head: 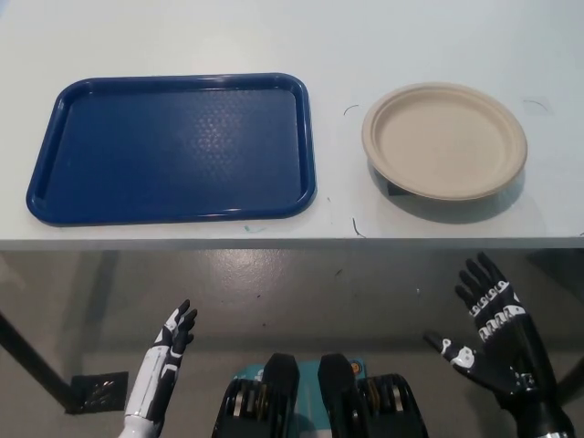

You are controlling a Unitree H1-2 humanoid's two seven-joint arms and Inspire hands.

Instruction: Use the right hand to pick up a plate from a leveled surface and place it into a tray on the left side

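Tabletop (274, 36): white, pretty plain, a few small dark marks seen near the plate; grey floor (301, 283) below its near edge.
Tray (46, 196): blue, laid flat on the left.
Plate (444, 139): beige, set right of the tray, not touching it.
Hard to make out: plate's near underside is lost in shadow.
Right hand (493, 333): black, fingers spread, nothing held, kept below the tabletop edge.
Left hand (169, 351): white, rested low left, fingers extended, nothing held.

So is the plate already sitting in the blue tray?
No, the plate sits on the white table, to the right of the blue tray, which holds nothing.
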